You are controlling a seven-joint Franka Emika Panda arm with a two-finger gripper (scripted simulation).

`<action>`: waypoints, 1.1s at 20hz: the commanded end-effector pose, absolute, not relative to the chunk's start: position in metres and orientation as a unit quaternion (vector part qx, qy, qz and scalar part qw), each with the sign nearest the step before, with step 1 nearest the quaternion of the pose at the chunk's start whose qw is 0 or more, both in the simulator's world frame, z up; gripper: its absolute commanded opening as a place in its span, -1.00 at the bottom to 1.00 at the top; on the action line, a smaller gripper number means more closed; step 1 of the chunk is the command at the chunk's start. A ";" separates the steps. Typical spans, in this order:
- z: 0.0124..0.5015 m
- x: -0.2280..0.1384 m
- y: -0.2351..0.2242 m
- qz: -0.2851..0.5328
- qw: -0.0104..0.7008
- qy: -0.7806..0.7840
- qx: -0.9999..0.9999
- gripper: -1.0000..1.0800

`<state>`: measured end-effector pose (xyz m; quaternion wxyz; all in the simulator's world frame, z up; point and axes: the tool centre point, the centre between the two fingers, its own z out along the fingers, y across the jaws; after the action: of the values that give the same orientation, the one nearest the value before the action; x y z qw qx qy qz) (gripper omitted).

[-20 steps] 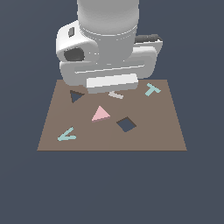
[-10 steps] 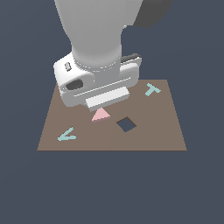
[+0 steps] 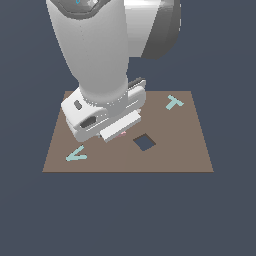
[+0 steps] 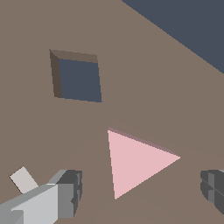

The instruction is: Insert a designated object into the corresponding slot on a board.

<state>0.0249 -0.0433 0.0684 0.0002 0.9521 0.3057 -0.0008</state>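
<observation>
I had come down over the pink triangle [image 4: 135,162], which lay flat on the board [image 3: 195,145]; my end effector [image 4: 142,188] stood wide, fingers either side, nothing grasped yet — ready to close.

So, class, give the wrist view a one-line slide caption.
Open gripper straddling the pink triangle on the brown board, near the square cut-out.
</observation>
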 end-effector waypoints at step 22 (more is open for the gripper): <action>0.043 0.034 -0.048 0.000 0.000 0.356 0.934 0.92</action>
<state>0.0345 -0.0484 0.0467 0.0002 0.9343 0.3566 0.0006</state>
